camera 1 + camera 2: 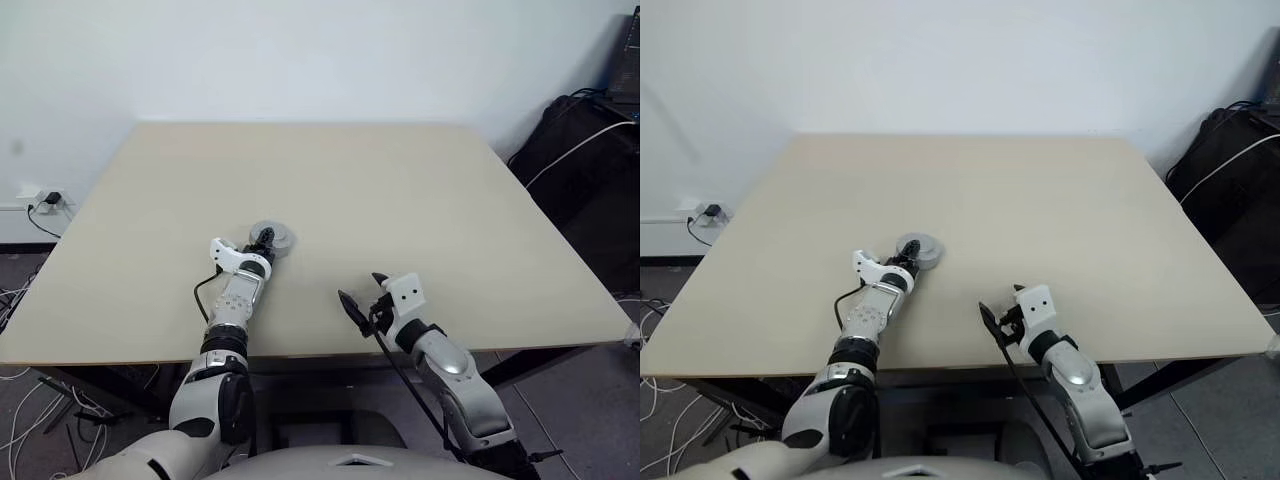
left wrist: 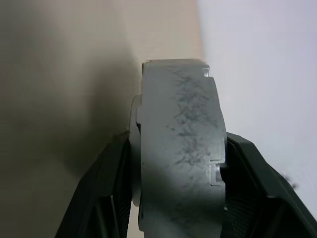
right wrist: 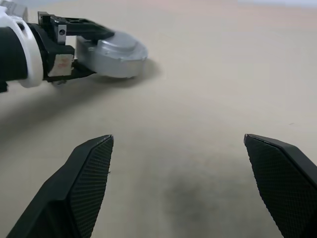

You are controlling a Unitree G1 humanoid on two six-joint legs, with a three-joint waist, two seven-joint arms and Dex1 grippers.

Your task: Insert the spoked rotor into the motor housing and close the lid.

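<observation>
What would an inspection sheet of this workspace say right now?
Surface: beige square table, bare apart from one object.
Job's things: silvery-grey round metal puck, smooth top with raised centre, resting on the table, gripped at its edge.
Clutter: nothing seen.
Grippers: left gripper has its black fingers closed on the puck's sides; right gripper open over bare table, holding nothing.
Cables: black lead along the right forearm; loose wires on the floor.
Surroundings: white wall, wall socket, black bag.

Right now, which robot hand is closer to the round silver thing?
Left. The left gripper is shut on the silvery disc; the right gripper hangs open, apart from it.
</observation>
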